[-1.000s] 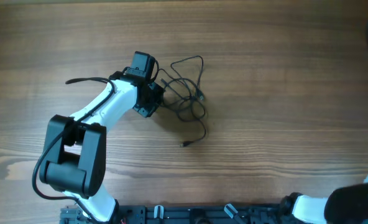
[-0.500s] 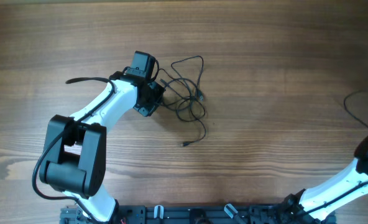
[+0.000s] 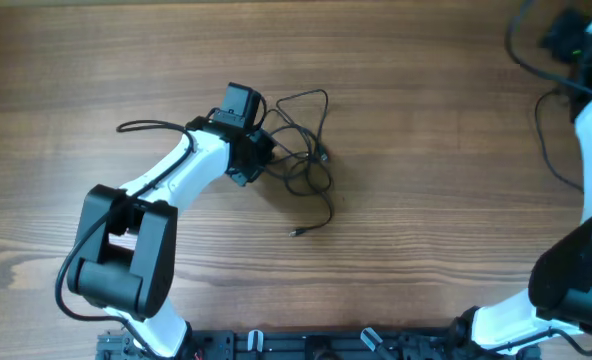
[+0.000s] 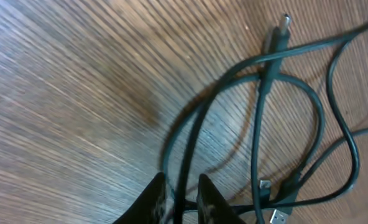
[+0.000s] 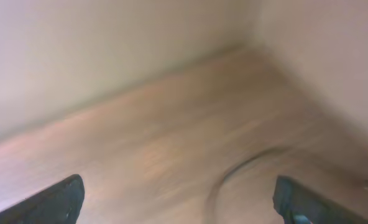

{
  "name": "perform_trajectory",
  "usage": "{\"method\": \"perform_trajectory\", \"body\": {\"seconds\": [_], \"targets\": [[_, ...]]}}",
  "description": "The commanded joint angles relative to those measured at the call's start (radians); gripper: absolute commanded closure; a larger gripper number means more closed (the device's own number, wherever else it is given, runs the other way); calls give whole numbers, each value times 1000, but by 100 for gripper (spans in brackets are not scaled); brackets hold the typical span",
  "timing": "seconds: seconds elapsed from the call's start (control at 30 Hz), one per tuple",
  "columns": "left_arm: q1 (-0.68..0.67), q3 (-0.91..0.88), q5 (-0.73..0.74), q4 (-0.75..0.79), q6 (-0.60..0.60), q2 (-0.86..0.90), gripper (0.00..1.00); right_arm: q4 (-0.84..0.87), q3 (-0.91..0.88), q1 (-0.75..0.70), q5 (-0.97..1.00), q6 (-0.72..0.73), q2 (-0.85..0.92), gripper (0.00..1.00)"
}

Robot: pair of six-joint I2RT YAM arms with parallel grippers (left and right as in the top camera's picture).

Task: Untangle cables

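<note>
Now: left gripper [image 4: 183,194] narrowly parted around cables [image 4: 263,73] — right gripper [image 5: 181,196] wide apart.

Matt grained wooden table [image 3: 426,220], smooth black cables [image 3: 298,152].

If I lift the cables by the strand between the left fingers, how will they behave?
Probably floppy: the cables lie in loose thin loops. Likely light, so the tangle may drag along. Strand at the left gripper looks smooth, maybe slippery.
</note>
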Motion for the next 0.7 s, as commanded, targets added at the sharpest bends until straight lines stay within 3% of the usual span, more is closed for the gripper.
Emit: {"method": "perform_trajectory", "body": {"seconds": [0.0, 0.03, 0.1, 0.2, 0.23, 0.47, 0.57, 0.67], "targets": [[-3, -3, -20, 5, 11, 9, 88, -143, -16, 77, -521, -6, 24, 0], [-3, -3, -15, 8, 36, 9, 90, -180, -16, 99, -581, -6, 37, 0], [-3, -3, -13, 3, 93, 9, 89, -191, -16, 146, -457, -5, 84, 0], [-3, -3, -13, -28, 95, 9, 86, -157, -16, 143, 216, -2, 182, 0], [-3, -3, -13, -26, 95, 9, 83, -138, -16, 129, 306, -3, 219, 1], [-3, -3, -13, -27, 94, 9, 84, -80, -16, -23, 224, -32, 417, 18], [-3, -3, -13, -23, 83, 9, 83, -132, -18, -87, 8, -33, 425, 46], [-5, -3, -9, -20, 83, 9, 86, -145, -61, -122, -35, -26, 457, 59]]}}
